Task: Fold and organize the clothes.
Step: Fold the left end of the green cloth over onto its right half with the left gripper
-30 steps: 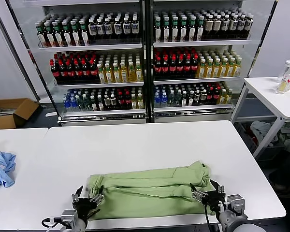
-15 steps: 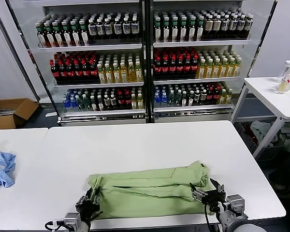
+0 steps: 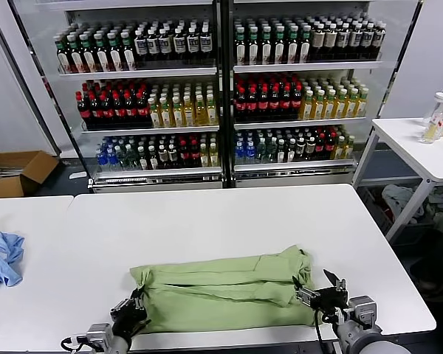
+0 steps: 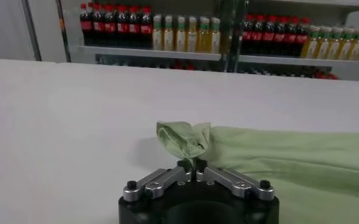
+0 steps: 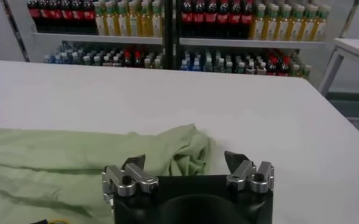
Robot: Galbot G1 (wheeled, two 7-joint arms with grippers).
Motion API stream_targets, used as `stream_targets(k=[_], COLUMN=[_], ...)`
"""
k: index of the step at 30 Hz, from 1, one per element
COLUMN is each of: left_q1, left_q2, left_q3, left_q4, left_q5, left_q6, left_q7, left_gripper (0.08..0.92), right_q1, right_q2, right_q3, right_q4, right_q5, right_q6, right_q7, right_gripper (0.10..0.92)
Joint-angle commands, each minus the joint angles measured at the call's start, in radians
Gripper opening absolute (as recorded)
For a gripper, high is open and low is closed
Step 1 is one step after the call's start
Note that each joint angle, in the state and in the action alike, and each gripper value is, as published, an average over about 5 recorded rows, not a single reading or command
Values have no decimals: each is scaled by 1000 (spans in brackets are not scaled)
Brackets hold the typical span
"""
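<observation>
You have the light green shirt point(image 3: 221, 291) lying folded into a long, narrow band on the near part of the white table point(image 3: 207, 214), running left to right just inside the near edge. Your left gripper point(image 3: 131, 316) sits low at the shirt's left end, and the left wrist view shows its fingers pinched together on a bunched corner of the green fabric point(image 4: 185, 139), which rises slightly above the tabletop. Your right gripper point(image 3: 321, 293) is at the shirt's right end, near the table's near right corner; its fingers stand spread apart with nothing between them, and in the right wrist view the crumpled right end of the shirt point(image 5: 188, 149) lies just beyond the fingertips, beside the left one. A light blue cloth point(image 3: 1, 257) rests well apart at the far left on the neighbouring table. Behind the table you see glass-fronted coolers point(image 3: 221, 88) stocked with rows of bottles.
</observation>
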Motion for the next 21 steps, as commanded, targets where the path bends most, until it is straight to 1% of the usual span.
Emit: stream_targets(k=[1, 8, 12, 14, 16, 21], left_q1=[2, -26, -33, -33, -32, -27], left_q2=[109, 241, 283, 281, 261, 160], left_q3=[-249, -497, -591, -615, -613, -501], left_q4=[25, 94, 89, 53, 2, -152], left_q5=[-165, -323, -470, -594, -708, -884], left_q6=[10, 32, 63, 88, 112, 146], left_q7=[30, 53, 72, 80, 86, 97], left_gripper=[89, 89, 89, 89, 89, 89], right_q1=[0, 17, 30, 33, 34, 35], right_q2=[-2, -9, -13, -15, -15, -14], right_q3=[13, 15, 6, 2, -3, -12], right_q4=[2, 1, -2, -3, -6, -11], right_q5=[2, 9, 10, 10, 9, 7], right_q6=[1, 4, 4, 4, 4, 3], right_q7=[0, 2, 2, 2, 2, 3], right_gripper=[823, 823, 823, 823, 823, 823])
